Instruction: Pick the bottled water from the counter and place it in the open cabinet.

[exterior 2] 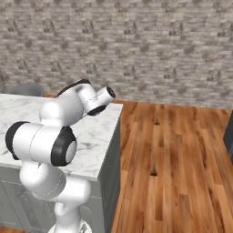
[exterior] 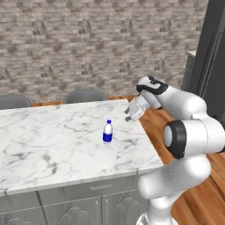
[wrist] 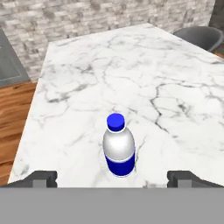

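The bottled water [exterior: 107, 132] stands upright on the counter [exterior: 52, 145], near its right end; it is clear-white with a blue cap and a dark blue label band. My gripper [exterior: 128, 115] hovers just right of the bottle and a little above it, open, its fingers pointing toward the bottle. In the hand view the bottled water [wrist: 118, 148] stands centred between the two spread fingertips [wrist: 42, 179], a short way ahead of my gripper [wrist: 114, 179], with nothing held. My hand [exterior 2: 107, 95] reaches over the counter [exterior 2: 98, 136] in the right base view. The open cabinet is out of view.
Two grey chair backs [exterior: 85, 96] rise behind the counter's far edge. A tall dark unit [exterior: 214, 57] stands at the right. Wooden floor [exterior 2: 173, 150] spreads right of the counter. A brick wall [exterior: 88, 44] closes the back. Grey panelled doors [exterior: 66, 206] sit below the slab.
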### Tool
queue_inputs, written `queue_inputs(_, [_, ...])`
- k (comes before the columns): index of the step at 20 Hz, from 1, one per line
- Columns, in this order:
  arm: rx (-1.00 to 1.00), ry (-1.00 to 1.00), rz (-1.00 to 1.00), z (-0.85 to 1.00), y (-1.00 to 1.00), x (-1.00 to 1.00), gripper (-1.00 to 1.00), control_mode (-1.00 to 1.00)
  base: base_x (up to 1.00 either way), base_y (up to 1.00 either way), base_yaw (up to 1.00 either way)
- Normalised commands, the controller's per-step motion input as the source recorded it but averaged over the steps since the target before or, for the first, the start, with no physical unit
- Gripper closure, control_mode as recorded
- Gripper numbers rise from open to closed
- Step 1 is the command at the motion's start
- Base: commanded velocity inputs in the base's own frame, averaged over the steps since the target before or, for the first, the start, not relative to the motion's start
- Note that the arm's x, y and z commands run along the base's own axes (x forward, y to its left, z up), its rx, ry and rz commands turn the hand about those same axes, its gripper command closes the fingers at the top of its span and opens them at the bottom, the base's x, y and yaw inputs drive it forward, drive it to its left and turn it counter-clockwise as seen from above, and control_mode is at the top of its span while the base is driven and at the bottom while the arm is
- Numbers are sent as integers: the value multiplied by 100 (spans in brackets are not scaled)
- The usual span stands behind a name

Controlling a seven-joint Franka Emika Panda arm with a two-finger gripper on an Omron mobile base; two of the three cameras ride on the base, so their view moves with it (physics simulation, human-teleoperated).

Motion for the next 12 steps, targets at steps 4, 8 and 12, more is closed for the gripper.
queue_inputs(4, [10, -11, 0, -17, 2, 0, -100, -100, 0, 0, 0])
queue_inputs(8, [10, -8, 2, -13, 0, 0, -100, -100, 0, 0, 0])
queue_inputs(12, [10, -6, 5, -9, 0, 0, -100, -100, 0, 0, 0])
